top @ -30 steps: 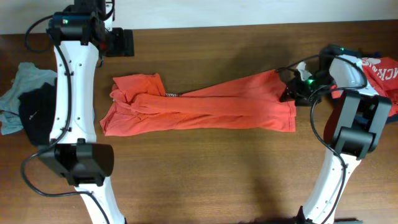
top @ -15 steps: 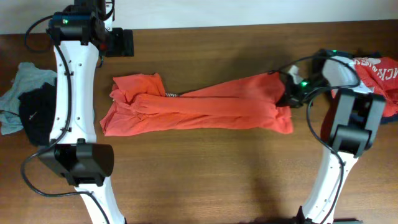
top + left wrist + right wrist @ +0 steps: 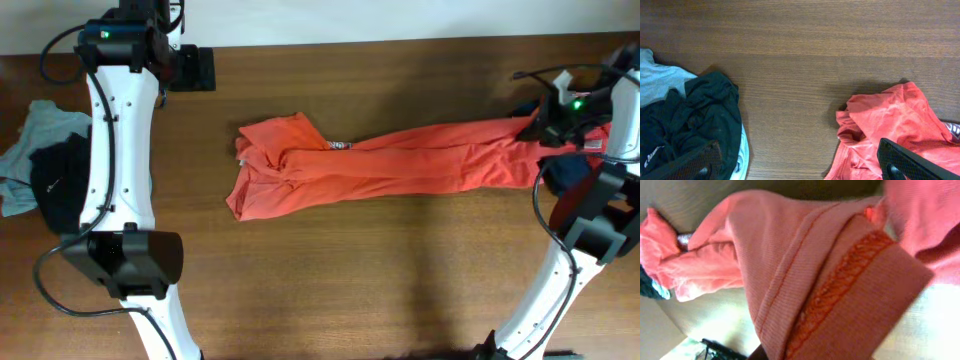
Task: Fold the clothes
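- The orange-red T-shirt (image 3: 380,170) lies stretched lengthwise across the middle of the table (image 3: 330,270). Its bunched collar end is toward the left and its hem end is raised at the far right.
- The right gripper (image 3: 545,122) holds that hem end. Cloth fills the wrist view, with the stitched hem (image 3: 840,285) right up against the lens. The fingers themselves are hidden, but the shirt runs up to them, so I judge them pinched on the fabric.
- The left gripper (image 3: 192,68) hovers at the table's back edge, well apart from the shirt. Its fingers (image 3: 912,162) are spread wide, with nothing between them.
- A black garment (image 3: 700,120) lies on a pale grey-blue garment (image 3: 660,82) at the left, apart from the shirt.
- The step in hand looks like drawing the shirt out straight before a fold — the body is folded lengthwise into a narrow, fairly flat strip.
- To do it well, pull low and level so the cloth slides rather than lifts.
- The left arm would help by pinning the collar end. With nothing anchoring it, the whole shirt probably just travels rightward instead of smoothing.
- The hem is already near the right edge, so there is little room to pull further. Laying it down and spreading the width seems the better move.
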`<state>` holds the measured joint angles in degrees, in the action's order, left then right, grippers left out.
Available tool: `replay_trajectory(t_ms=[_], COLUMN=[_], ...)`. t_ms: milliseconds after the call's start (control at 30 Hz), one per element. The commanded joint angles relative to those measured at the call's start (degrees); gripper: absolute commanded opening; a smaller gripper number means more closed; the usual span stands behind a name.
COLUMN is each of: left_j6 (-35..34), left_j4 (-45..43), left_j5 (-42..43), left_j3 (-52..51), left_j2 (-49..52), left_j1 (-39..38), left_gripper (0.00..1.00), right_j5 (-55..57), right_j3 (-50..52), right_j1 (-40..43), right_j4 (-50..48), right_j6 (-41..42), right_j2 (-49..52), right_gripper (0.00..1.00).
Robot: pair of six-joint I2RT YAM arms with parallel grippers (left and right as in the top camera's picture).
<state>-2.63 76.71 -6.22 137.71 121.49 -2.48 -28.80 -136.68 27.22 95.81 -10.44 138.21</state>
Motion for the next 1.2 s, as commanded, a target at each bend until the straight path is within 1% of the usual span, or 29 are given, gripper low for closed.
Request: replay_trajectory(t_ms=[0, 133, 200, 400, 433, 600, 767, 867, 900, 933, 967, 1000, 1033, 1067, 1100, 1167], left_j6=[-0.5, -0.5, -0.5, -0.5, -0.5, -0.5, -0.5, -0.5, -0.5, -0.5, -0.5, -0.5, -0.5, -0.5, -0.5, -0.5], left_j4=[0.0, 0.0, 0.0, 0.0, 0.0, 0.0, 0.0, 0.0, 0.0, 0.0, 0.0, 0.0, 0.0, 0.0, 0.0, -0.2], left_j5=[0.4, 0.4, 0.4, 0.4, 0.4, 0.4, 0.4, 0.4, 0.4, 0.4, 0.4, 0.4, 0.4, 0.4, 0.4, 0.4], left_j3=[0.3, 0.3, 0.3, 0.3, 0.3, 0.3, 0.3, 0.3, 0.3, 0.3, 0.3, 0.2, 0.2, 0.2, 0.2, 0.2], left_j2=[-0.2, -0.2, -0.2, -0.2, -0.2, -0.2, -0.2, -0.2, -0.2, -0.2, -0.2, -0.2, -0.2, -0.2, -0.2, -0.2], left_j1=[0.0, 0.0, 0.0, 0.0, 0.0, 0.0, 0.0, 0.0, 0.0, 0.0, 0.0, 0.0, 0.0, 0.0, 0.0, 0.0], left_gripper=[0.99, 0.99, 0.99, 0.99, 0.99, 0.99, 0.99, 0.99, 0.99, 0.99, 0.99, 0.99, 0.99, 0.99, 0.99, 0.99], right_j5=[0.1, 3.2, 7.7, 15.2, 16.7, 17.7, 17.9, 17.9, 17.9, 17.9, 17.9, 17.9, 17.9, 17.9, 17.7, 17.0], right_j3=[-3.5, -3.4, -3.4, -3.4, -3.4, -3.1, -1.9, -0.4, 0.0, 0.5, 1.1, 1.3, 1.3, 1.3, 1.2, -0.1], right_j1=[-3.7, -10.9, -16.0, -25.3, -27.7, -33.2, -37.4, -38.9, -39.3, -39.6, -40.0, -40.2, -40.3, -40.5, -40.5, -40.3], right_j4=[1.6, 1.5, 1.0, 0.0, -0.3, -2.1, -4.7, -6.4, -6.7, -6.9, -7.0, -6.9, -6.7, -6.7, -6.4, -5.1], right_j6=[-1.1, -0.2, 2.5, 8.4, 10.0, 11.1, 12.7, 12.9, 12.9, 12.9, 12.9, 12.9, 12.9, 12.9, 12.9, 12.8], right_j2=[-0.4, -0.6, -0.5, -0.2, 0.2, 1.8, 2.8, 2.9, 2.9, 2.9, 2.9, 2.9, 2.9, 2.8, 2.7, 2.5], right_gripper=[0.04, 0.04, 0.04, 0.05, 0.08, 0.13, 0.14, 0.16, 0.19, 0.29, 0.45, 0.65, 0.75, 0.8, 0.83, 0.84])
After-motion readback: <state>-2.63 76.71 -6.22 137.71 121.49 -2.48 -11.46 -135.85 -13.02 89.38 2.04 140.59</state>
